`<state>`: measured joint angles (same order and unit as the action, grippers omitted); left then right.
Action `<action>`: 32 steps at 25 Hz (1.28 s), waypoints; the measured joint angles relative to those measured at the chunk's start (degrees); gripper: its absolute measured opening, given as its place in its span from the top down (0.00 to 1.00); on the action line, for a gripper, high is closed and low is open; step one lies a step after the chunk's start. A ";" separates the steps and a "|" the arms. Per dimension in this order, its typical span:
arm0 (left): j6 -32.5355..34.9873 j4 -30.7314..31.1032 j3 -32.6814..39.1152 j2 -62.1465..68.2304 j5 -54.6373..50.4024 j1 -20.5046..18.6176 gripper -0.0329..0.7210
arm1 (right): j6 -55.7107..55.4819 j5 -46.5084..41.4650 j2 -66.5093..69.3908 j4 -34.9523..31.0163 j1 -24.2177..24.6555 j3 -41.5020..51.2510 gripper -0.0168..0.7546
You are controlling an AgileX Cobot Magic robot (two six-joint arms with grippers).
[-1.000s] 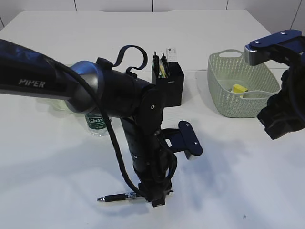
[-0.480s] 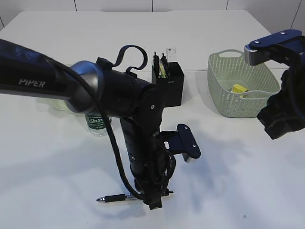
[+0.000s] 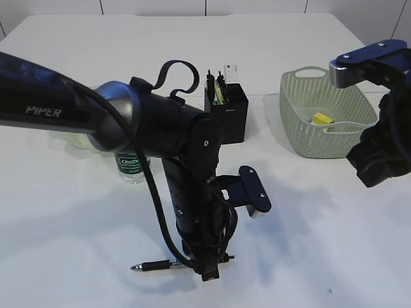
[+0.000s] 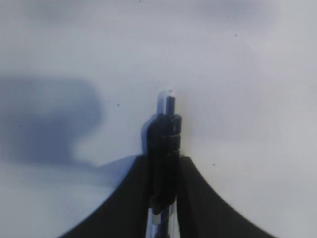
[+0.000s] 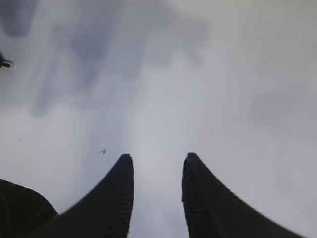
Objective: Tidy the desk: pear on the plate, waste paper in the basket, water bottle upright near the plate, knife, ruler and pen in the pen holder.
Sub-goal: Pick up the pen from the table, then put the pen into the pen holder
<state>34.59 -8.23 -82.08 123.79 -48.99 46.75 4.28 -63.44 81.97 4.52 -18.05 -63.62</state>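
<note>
A black pen (image 3: 157, 264) lies on the white table near the front edge. My left gripper (image 3: 207, 269) points straight down at its right end. In the left wrist view the pen (image 4: 168, 130) sits between the two dark jaws, and the left gripper (image 4: 166, 161) is shut on it, low at the table. The black pen holder (image 3: 226, 112) stands at the back centre with several items in it. The water bottle (image 3: 130, 167) stands upright behind my left arm. My right gripper (image 5: 157, 161) is open and empty above bare table.
A pale green basket (image 3: 302, 138) stands at the back right with yellow paper (image 3: 322, 119) inside. My right arm (image 3: 379, 154) hangs in front of it. A pale greenish shape (image 3: 80, 140) shows at the left, mostly hidden by my left arm.
My left wrist has shifted slightly left and down over the pen's right end. The pen has barely moved. The right arm has not moved.
</note>
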 joint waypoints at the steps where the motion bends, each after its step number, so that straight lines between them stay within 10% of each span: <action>1: 0.00 0.00 0.00 0.00 0.12 0.00 0.84 | 0.00 0.00 0.00 -0.02 0.00 0.00 0.65; 19: -1.76 -0.10 -9.37 -6.30 3.31 -0.65 0.85 | 0.00 0.00 0.00 1.31 0.00 0.00 0.65; 32: -6.60 -6.34 -9.98 -8.04 23.75 -4.94 0.85 | -1.96 0.00 0.00 4.26 0.00 0.00 0.65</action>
<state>27.99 -14.57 -92.06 115.75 -25.24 41.81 2.32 -63.44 81.97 8.79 -18.05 -63.62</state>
